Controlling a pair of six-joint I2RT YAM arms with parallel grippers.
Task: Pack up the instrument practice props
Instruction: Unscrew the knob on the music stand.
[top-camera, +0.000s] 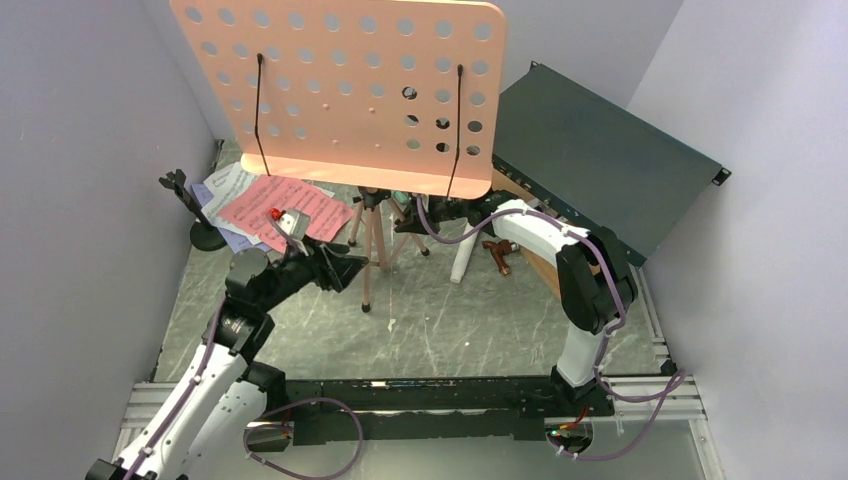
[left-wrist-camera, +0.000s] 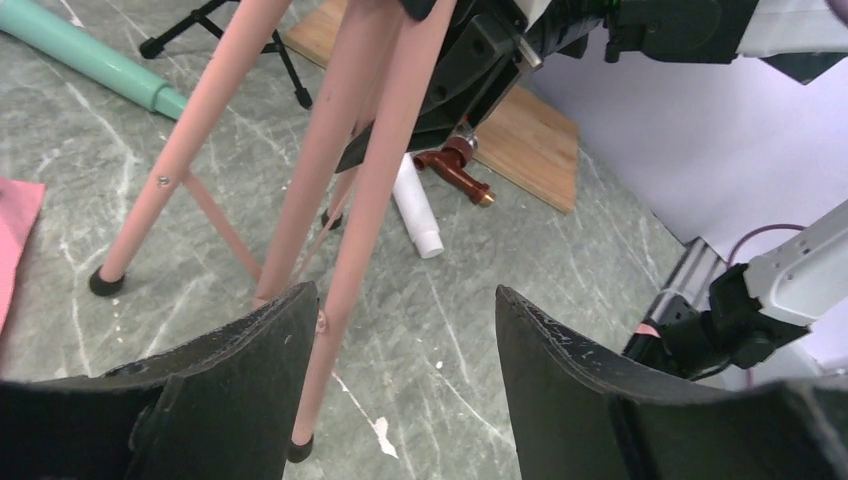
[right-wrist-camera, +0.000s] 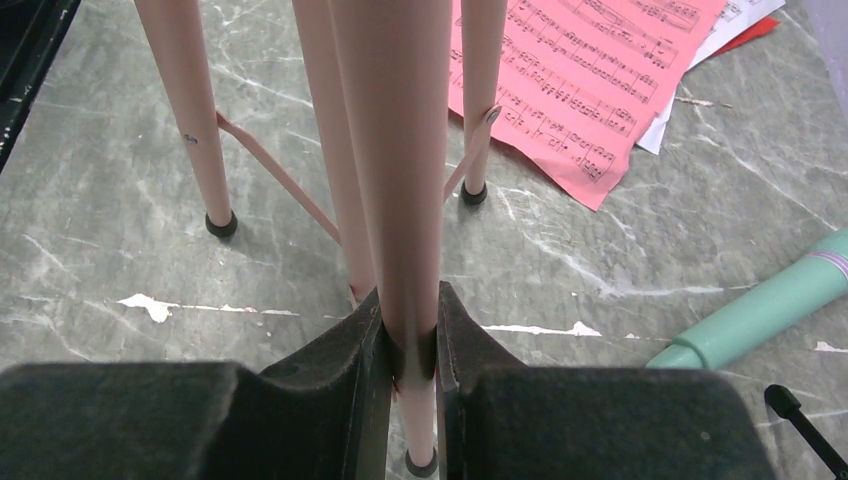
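Note:
The pink perforated music tripod (top-camera: 340, 90) stands upright mid-table on its legs (top-camera: 372, 240). My right gripper (right-wrist-camera: 408, 335) is shut on one pink leg (right-wrist-camera: 395, 150) low down; in the top view it (top-camera: 405, 215) sits under the pink desk. My left gripper (left-wrist-camera: 405, 300) is open, with another leg (left-wrist-camera: 340, 300) just inside its left finger, not clamped. Red, white and lavender sheet-music pages (top-camera: 280, 205) lie at the back left. A green microphone (right-wrist-camera: 760, 305) and a white microphone (left-wrist-camera: 415, 210) lie on the table. A black microphone mount (top-camera: 195, 215) stands at far left; another (left-wrist-camera: 270, 40) is behind the legs.
A large dark green metal panel leans tilted at the back right. A flat brown wooden board (left-wrist-camera: 520, 140) lies in front of it, with a small brown hook-shaped piece (left-wrist-camera: 455, 170) at its edge. Walls close in on both sides.

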